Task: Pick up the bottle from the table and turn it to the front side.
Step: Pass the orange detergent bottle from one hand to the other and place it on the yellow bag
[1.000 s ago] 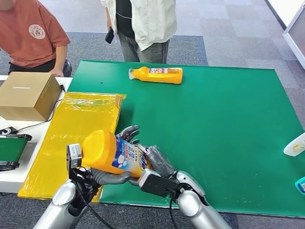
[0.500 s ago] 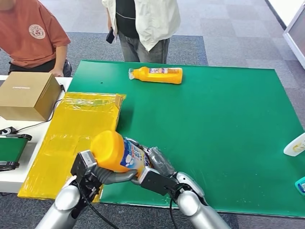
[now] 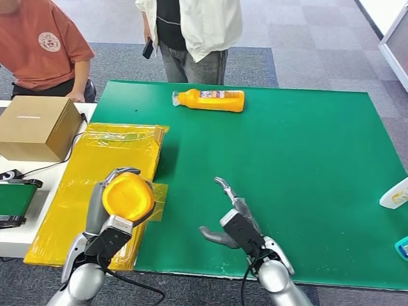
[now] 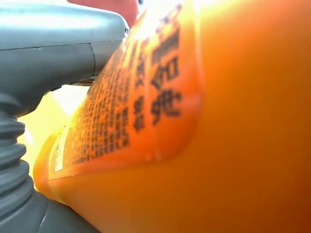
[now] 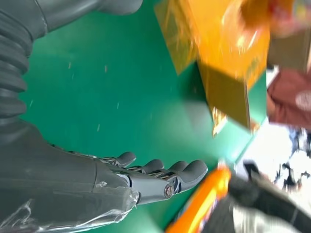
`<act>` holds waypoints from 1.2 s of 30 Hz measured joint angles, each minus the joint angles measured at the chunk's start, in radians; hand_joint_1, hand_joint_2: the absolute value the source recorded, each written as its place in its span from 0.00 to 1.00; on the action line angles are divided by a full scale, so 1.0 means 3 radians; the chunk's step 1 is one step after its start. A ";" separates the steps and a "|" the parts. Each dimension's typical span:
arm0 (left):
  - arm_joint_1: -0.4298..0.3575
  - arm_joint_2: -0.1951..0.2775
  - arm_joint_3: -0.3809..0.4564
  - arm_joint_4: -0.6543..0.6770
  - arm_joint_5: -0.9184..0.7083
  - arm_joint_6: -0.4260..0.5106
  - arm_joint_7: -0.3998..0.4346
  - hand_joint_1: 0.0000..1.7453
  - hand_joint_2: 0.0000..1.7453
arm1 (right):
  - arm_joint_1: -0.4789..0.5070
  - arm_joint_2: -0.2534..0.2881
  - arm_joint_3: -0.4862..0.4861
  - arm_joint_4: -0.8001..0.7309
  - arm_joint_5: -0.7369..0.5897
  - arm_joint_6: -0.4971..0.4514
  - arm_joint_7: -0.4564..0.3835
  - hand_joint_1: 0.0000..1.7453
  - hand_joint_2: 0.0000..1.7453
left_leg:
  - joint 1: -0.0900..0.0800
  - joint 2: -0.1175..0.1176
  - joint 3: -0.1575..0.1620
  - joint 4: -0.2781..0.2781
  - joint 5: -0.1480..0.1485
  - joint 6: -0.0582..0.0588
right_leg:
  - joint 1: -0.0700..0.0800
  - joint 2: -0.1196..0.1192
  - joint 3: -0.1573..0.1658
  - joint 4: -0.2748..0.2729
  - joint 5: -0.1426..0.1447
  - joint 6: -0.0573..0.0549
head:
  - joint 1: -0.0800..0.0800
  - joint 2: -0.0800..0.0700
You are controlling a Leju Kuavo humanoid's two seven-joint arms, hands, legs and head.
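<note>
Orange bottle (image 3: 128, 196) — off the table, held in the left hand (image 3: 103, 220).
Round yellow-orange base faces the head camera; body points away, so its length is hidden in that view. It sits at the near left, over the yellow package at the left edge of the green table (image 3: 298, 172). In the left wrist view a glossy orange label of dense dark print wraps the body (image 4: 154, 107) — text blurred, unreadable. The neck end is not visible.

silver rounded arms, black cables at the wrists; dark grey left hand (image 3: 103, 220) and right hand (image 3: 231, 220), ribbed grey wrist covers.
</note>
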 joint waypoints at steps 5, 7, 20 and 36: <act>0.0119 0.0034 0.0257 0.0054 -0.1919 0.0402 0.0744 1.00 1.00 | 0.0138 -0.0020 -0.0238 -0.0378 0.0007 0.0002 -0.0008 0.00 1.00 | 0.0000 0.0000 0.0000 0.0000 -0.0001 0.0000 | 0.0000 0.0000 -0.0001 0.0000 -0.0001 -0.0001 | 0.0000 -0.0001; 0.0125 0.0066 0.0353 0.0176 -0.2296 0.0388 0.0982 1.00 1.00 | 0.0158 -0.0028 -0.0302 -0.0518 -0.0005 0.0039 -0.0018 0.00 1.00 | 0.0000 0.0000 0.0000 0.0000 0.0000 -0.0001 | 0.0000 0.0000 -0.0002 0.0000 -0.0001 -0.0001 | 0.0000 -0.0001; -0.0230 0.0144 0.0602 0.1396 -0.2762 0.0234 0.1064 1.00 1.00 | 0.0206 -0.0038 -0.0357 -0.1000 -0.0080 0.0240 -0.0122 0.00 1.00 | 0.0000 0.0000 0.0001 0.0000 0.0001 0.0000 | 0.0000 0.0001 0.0002 0.0000 0.0002 0.0000 | 0.0000 0.0000; -0.0496 0.0131 0.0537 0.1906 -0.2940 0.0750 0.0922 0.04 1.00 | 0.0168 -0.0039 -0.0142 -0.1017 -0.0280 0.0220 -0.0211 0.00 1.00 | 0.0000 0.0000 0.0000 0.0000 0.0001 0.0000 | 0.0000 0.0000 -0.0001 0.0000 0.0002 -0.0001 | 0.0000 0.0000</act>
